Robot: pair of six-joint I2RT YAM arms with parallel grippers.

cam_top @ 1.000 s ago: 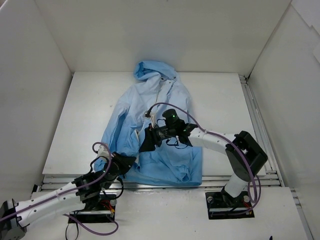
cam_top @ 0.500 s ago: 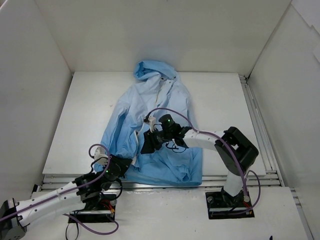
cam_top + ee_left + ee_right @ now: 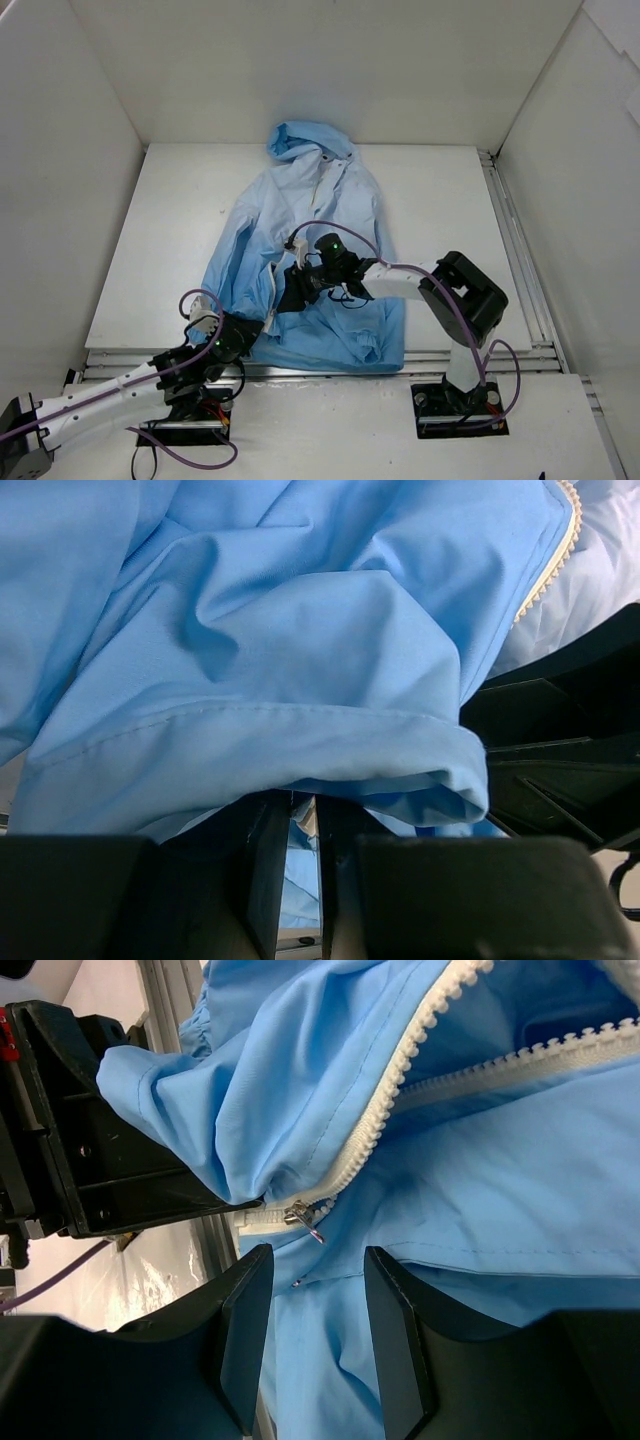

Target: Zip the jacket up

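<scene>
The light-blue jacket (image 3: pixel 262 225) lies spread at the middle of the white counter (image 3: pixel 150 250), hood toward the top of the frame. At the hem, lower left of centre, the left end effector (image 3: pixel 318 825) pinches a fold of the fabric. The right end effector (image 3: pixel 318 1260) hovers with fingers spread, and the metal zipper slider (image 3: pixel 300 1215) sits just past its tips, the white zipper teeth (image 3: pixel 400 1080) parted above it

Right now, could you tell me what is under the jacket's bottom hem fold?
The left gripper reaches under the jacket hem, fingers pinched on cloth; the fold covers their tips.
</scene>
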